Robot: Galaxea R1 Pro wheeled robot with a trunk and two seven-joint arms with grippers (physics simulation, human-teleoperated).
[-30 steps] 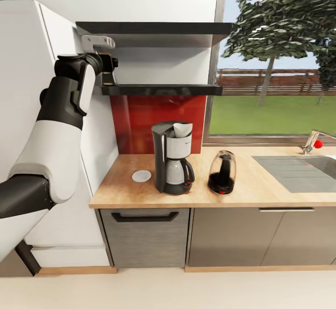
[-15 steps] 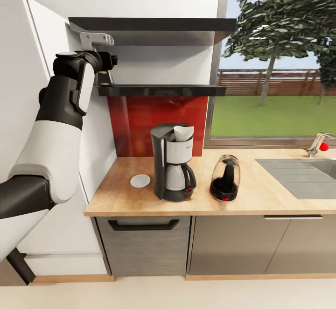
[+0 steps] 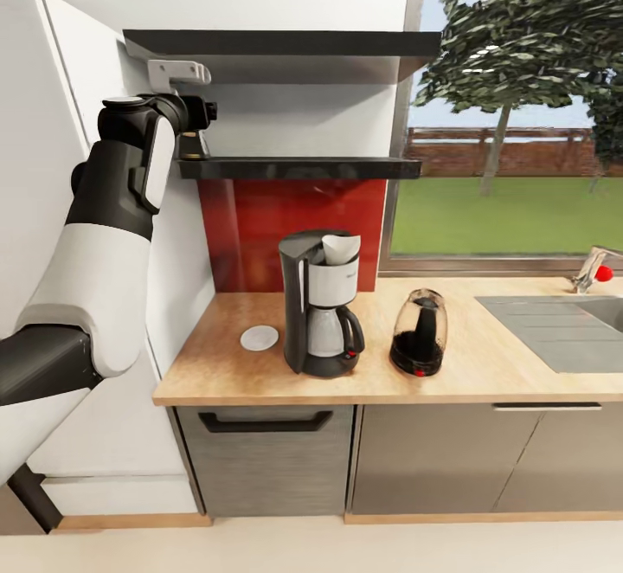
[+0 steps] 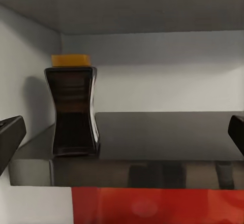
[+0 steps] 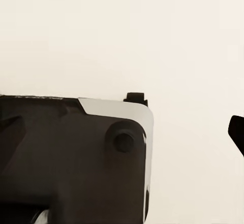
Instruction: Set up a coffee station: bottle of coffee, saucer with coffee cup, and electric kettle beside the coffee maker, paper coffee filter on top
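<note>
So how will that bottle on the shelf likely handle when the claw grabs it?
The bottle looks glossy and waisted, so probably slippery, though the waist may seat the fingers. It stands tall on a small base on the shelf, so an off-centre nudge could tip it.

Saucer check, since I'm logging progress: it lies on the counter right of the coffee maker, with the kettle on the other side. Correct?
Not quite. In the head view the saucer lies left of the coffee maker, and the kettle stands on the other side, to its right.

A home kitchen: wooden countertop (image 3: pixel 484 365) over cabinets (sink (image 3: pixel 562 322) under a garden window (image 3: pixel 510 114)), red backsplash (image 3: pixel 260 227).
</note>
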